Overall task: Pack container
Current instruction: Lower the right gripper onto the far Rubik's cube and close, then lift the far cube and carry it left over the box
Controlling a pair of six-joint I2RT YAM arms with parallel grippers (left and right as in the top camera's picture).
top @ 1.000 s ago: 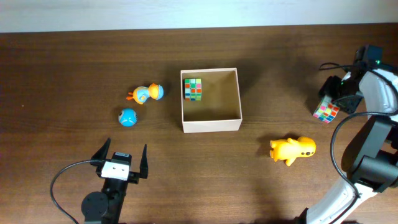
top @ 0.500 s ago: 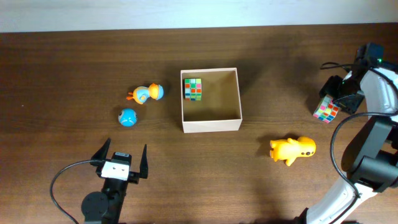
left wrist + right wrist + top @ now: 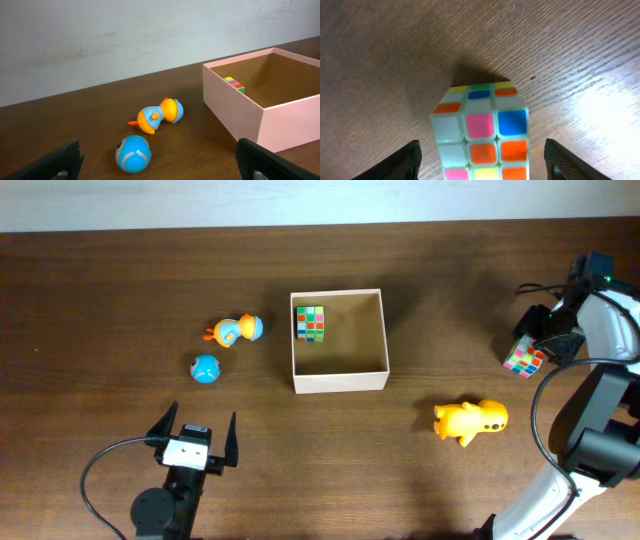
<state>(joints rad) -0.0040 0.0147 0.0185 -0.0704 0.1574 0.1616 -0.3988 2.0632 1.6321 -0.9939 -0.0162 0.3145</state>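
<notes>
right gripper (image 3: pixel 481 162) jaws wide, straddling the loose cube (image 3: pixel 480 125) with a gap on each side: lined up for a grab but not gripping yet, I'd say. left gripper (image 3: pixel 160 167) jaws fully wide and empty, facing the ball (image 3: pixel 133 153) and orange-blue toy (image 3: pixel 159 114), probably its next picks. container (image 3: pixel 338 380) sits in the middle between the arms, so either can reach it. packed cube (image 3: pixel 311 323) is in its far left corner, and the duck (image 3: pixel 470 421) is outside on the right arm's side.
</notes>
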